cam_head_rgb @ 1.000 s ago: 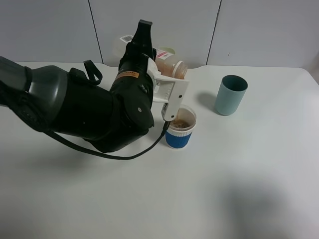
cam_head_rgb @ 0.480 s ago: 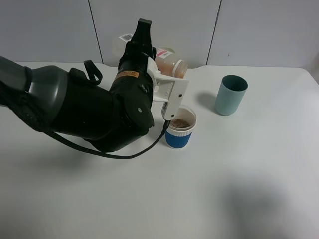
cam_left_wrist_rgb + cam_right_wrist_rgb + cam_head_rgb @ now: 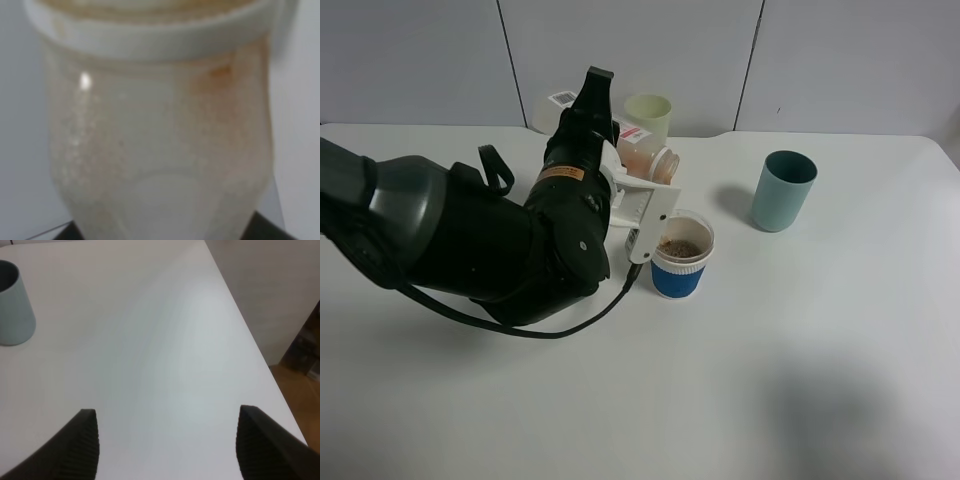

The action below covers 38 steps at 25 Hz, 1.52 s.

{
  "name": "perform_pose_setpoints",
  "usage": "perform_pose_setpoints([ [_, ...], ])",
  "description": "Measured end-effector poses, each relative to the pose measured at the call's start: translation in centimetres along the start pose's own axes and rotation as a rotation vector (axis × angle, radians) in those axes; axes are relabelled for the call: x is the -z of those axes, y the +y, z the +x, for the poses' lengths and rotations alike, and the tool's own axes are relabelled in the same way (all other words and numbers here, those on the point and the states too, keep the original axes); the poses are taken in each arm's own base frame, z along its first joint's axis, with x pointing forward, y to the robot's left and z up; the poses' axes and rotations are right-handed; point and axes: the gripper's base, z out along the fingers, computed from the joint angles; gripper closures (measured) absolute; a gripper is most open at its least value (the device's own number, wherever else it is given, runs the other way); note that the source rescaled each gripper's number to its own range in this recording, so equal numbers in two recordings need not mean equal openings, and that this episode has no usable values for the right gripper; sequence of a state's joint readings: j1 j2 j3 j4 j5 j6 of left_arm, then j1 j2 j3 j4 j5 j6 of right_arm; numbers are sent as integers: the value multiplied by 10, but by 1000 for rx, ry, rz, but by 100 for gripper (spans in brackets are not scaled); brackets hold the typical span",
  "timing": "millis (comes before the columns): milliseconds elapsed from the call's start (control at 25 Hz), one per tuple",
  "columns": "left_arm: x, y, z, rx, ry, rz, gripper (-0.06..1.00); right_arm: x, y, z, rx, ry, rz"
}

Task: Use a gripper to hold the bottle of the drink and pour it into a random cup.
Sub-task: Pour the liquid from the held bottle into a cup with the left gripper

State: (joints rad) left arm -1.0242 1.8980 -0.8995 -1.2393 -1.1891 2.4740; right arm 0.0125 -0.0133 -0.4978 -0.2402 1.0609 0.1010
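My left gripper [image 3: 646, 188], white and blocky on a bulky black arm, is shut on the bottle of the drink [image 3: 646, 157]. The bottle lies tilted, its capless mouth pointing right, just up and left of the cup [image 3: 679, 270]. That cup has a blue ribbed sleeve and a white rim, and brown drink shows inside it. In the left wrist view the bottle [image 3: 160, 150] fills the picture, clear with only brownish traces on its wall. My right gripper [image 3: 167, 452] is open over bare table, its dark fingers [image 3: 80, 445] far apart; the exterior high view does not show it.
A teal tumbler [image 3: 782, 190] stands to the right of the cup and also shows in the right wrist view as the teal tumbler [image 3: 12, 305]. A pale green tumbler [image 3: 648, 112] stands at the back wall behind the bottle. The table's right edge [image 3: 250, 345] is near my right gripper.
The left arm has moved slightly to the left and down with the bottle, keeping its mouth close to the cup. The pale green tumbler behind it has come into sight.
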Motion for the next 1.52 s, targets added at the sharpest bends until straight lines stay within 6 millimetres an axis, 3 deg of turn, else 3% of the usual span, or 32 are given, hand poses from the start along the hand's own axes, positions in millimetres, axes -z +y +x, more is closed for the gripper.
perform_pose_setpoints([
  [280, 3, 10, 4, 27, -3, -18, 90, 0, 0, 0, 0, 0, 0],
  [640, 17, 11, -8, 23, -61, -26, 90, 0, 0, 0, 0, 0, 0],
  [1520, 18, 19, -12, -11, -100, -115, 90, 0, 0, 0, 0, 0, 0],
])
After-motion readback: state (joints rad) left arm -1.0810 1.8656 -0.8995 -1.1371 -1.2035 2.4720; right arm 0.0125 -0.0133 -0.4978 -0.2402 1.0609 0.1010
